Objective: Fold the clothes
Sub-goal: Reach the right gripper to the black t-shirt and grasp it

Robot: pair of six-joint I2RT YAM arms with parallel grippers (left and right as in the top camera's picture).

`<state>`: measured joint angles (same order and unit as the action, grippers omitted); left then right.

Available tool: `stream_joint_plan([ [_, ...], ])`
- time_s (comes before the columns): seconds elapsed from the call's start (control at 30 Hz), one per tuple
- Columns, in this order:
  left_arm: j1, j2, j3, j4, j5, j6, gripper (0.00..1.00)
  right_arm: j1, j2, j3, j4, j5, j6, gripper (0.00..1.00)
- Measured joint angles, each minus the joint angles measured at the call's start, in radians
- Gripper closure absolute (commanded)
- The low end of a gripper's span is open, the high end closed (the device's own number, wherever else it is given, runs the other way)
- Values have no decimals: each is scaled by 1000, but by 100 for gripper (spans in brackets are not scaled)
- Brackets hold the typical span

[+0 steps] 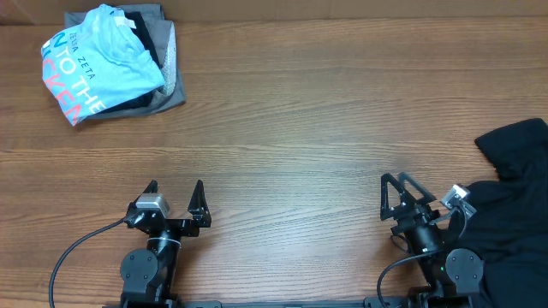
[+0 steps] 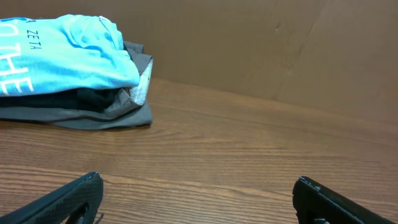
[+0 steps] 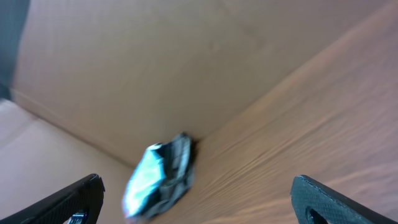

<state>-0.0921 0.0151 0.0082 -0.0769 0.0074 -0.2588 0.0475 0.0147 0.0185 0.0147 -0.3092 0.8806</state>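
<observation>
Claws gape wide and empty: left claw (image 1: 175, 190) over table (image 1: 300, 128), right claw (image 1: 396, 185) beside black T-shirt (image 1: 518, 158).

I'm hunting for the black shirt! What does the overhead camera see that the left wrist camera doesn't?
Only overhead: the black T-shirt at the right edge of the table, and the right gripper, open near it. Both: the brown wall behind the table, the light blue tee lying on the grey folded garments, the table, and the open left gripper.
</observation>
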Motion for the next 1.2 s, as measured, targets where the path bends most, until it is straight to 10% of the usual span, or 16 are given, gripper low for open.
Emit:
stream_joint_plan([
  [0.5,0,0,0,0,0,0,0,-1,17,103,206,-209,3,0],
  [1.2,0,0,0,0,0,0,0,-15,925,1101,-863,647,-414,0],
])
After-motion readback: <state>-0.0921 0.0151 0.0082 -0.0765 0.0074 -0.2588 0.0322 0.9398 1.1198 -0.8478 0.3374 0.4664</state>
